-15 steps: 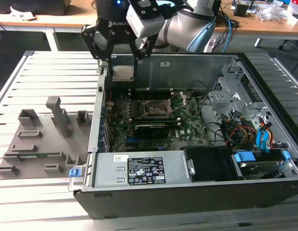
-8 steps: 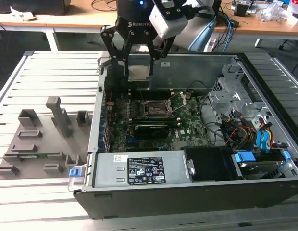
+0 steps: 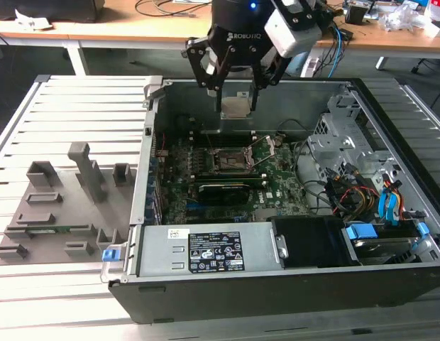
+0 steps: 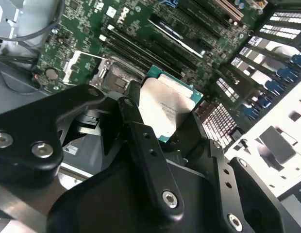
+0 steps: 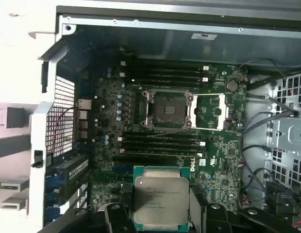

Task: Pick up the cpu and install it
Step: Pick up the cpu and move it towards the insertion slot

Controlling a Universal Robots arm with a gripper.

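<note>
Up over the open computer case (image 3: 277, 284), well apart from the socket (image 3: 231, 162): my gripper (image 3: 238, 106) is clenched on the cpu (image 3: 236, 108). The chip touches nothing but my fingers.

Both wrist views: the cpu (image 5: 161, 201) sits between two dark fingers (image 4: 141, 128), gripped on opposite edges. Its silver lid faces the cameras and its green rim shows around the lid (image 4: 167, 109).

Socket, first wrist view (image 5: 168, 109): dark square, bare, with its metal frame (image 5: 211, 110) flipped open just beside it. A thin lever wire runs along one edge. Memory slots (image 5: 162, 145) run in rows on two sides of the socket, on the green motherboard (image 5: 223, 145).

Far from the socket, outside the case wall on the exterior view's left: a grey slotted tray (image 3: 57, 213) on the ribbed table (image 3: 78, 99).
</note>
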